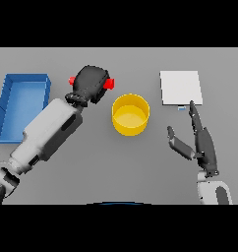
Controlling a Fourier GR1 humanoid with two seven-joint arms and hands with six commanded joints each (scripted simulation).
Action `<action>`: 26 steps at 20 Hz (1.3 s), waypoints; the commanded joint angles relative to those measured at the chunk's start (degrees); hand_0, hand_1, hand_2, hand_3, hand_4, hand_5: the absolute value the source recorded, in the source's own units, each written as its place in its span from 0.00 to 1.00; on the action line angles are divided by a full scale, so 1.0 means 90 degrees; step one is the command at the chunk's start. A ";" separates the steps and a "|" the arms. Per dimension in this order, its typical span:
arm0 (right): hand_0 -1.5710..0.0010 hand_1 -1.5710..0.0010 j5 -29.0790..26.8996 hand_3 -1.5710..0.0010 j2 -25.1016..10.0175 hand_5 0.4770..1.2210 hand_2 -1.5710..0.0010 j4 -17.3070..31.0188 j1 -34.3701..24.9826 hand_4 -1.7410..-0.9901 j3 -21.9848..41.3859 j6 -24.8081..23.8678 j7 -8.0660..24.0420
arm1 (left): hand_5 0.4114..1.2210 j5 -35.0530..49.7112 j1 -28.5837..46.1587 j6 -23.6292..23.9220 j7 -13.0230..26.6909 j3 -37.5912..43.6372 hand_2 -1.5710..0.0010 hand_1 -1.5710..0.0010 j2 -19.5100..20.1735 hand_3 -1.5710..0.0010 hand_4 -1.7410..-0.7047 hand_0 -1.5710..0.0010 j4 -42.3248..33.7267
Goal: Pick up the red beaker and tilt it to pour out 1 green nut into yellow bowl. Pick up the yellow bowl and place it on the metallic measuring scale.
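Note:
My left hand [91,83] is at the back left, its fingers curled round the red beaker [109,83]. Only red bits of the beaker show on either side of the hand. The yellow bowl [131,114] stands upright in the middle of the table, just right of that hand; I see no nut in it. The metallic measuring scale [180,87] lies flat at the back right. My right hand [202,140] hovers open in front of the scale, fingers straight and pointing toward it, to the right of the bowl.
A blue tray [13,110] with raised walls stands along the left edge, beside my left forearm [49,130].

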 commanded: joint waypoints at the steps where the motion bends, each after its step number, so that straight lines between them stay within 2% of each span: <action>1: 1.00 1.00 0.0005 1.00 -0.0020 0.31 1.00 -0.0031 0.0056 0.61 -0.0016 -0.0011 -0.0038 | 0.97 -0.0112 -0.0139 -0.0109 -0.0075 -0.0114 0.00 0.00 0.0051 0.00 0.05 0.00 0.0068; 2: 1.00 1.00 -0.0036 1.00 0.0030 0.31 1.00 0.0042 0.0017 0.61 -0.0020 -0.0010 -0.0003 | 0.98 -0.0224 -0.0269 -0.0289 -0.0151 -0.0269 0.00 0.00 0.0121 0.00 0.09 0.00 0.0084; 3: 1.00 1.00 -0.0042 1.00 0.0043 0.30 1.00 0.0069 0.0007 0.61 -0.0017 -0.0007 -0.0010 | 0.98 -0.0334 -0.0385 -0.0432 -0.0171 -0.0404 0.00 0.00 0.0185 0.00 0.07 0.00 0.0073; 5: 1.00 1.00 -0.0158 1.00 0.0047 0.29 1.00 0.0102 0.0081 0.60 -0.0088 0.0010 -0.0186 | 0.99 -0.0556 -0.0696 -0.0866 -0.0159 -0.0749 0.00 0.00 0.0151 0.11 0.05 0.00 0.0244; 7: 1.00 1.00 -0.0171 1.00 0.0125 0.27 1.00 0.0146 0.0058 0.60 -0.0083 -0.0034 -0.0200 | 0.99 -0.0761 -0.0996 -0.1048 -0.0463 -0.1075 0.00 0.00 0.0130 0.19 0.04 0.00 0.0471; 11: 1.00 1.00 -0.0407 1.00 0.0155 0.24 1.00 0.0117 0.0126 0.59 -0.0156 0.0064 -0.0279 | 1.00 -0.1184 -0.1414 -0.1380 -0.0949 -0.1787 0.00 0.00 0.0069 0.08 0.02 0.00 0.0772; 13: 1.00 1.00 -0.0389 1.00 0.0187 0.22 1.00 0.0154 0.0067 0.60 -0.0161 0.0023 -0.0218 | 1.00 -0.1414 -0.1619 -0.1570 -0.0990 -0.2135 0.00 0.00 -0.0067 0.05 0.01 0.00 0.0989; 14: 1.00 1.00 -0.0378 1.00 0.0194 0.22 1.00 0.0168 0.0022 0.60 -0.0179 -0.0017 -0.0214 | 1.00 -0.1533 -0.1681 -0.1645 -0.1065 -0.2317 0.00 0.00 0.0002 0.04 0.01 0.00 0.0946; 17: 1.00 1.00 -0.0347 1.00 0.0184 0.21 1.00 0.0272 -0.0062 0.60 -0.0214 -0.0061 -0.0162 | 1.00 -0.1786 -0.1923 -0.1868 -0.1137 -0.2723 0.00 0.00 -0.0022 0.02 0.00 0.00 0.1052; 23: 1.00 1.00 -0.0045 1.00 0.0259 0.15 1.00 0.0353 -0.0008 0.63 -0.0093 -0.0233 -0.0174 | 1.00 -0.2210 -0.2466 -0.1753 -0.1460 -0.3357 0.00 0.00 -0.0175 0.01 0.00 0.00 0.1581; 26: 1.00 1.00 0.0089 1.00 0.0232 0.14 1.00 0.0354 -0.0010 0.67 -0.0100 -0.0343 -0.0157 | 1.00 -0.2377 -0.2726 -0.2025 -0.1600 -0.3705 0.00 0.00 -0.0286 0.00 0.00 0.00 0.1683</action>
